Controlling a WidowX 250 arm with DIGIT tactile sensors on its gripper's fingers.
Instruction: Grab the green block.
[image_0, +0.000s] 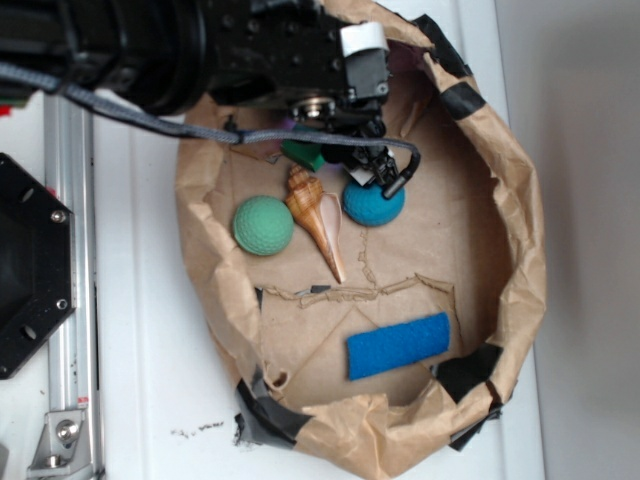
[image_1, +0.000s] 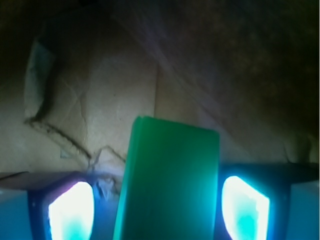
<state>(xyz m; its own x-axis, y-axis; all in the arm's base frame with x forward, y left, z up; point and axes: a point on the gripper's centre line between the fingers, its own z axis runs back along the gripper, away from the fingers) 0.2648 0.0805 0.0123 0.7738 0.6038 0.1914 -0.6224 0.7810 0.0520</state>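
The green block is a smooth dark green slab lying on brown paper, and in the wrist view it stands lengthwise between my two fingers. My gripper is open around it. The right finger sits right at the block's edge, while the left finger stands a small gap away. In the exterior view only one end of the green block shows, under the black arm. There the gripper hangs over the back of the paper nest, its fingertips mostly hidden.
The crumpled brown paper nest has raised walls all round. Inside lie a light green dimpled ball, a spiral shell, a blue ball close to the gripper, and a blue sponge. A black base stands at left.
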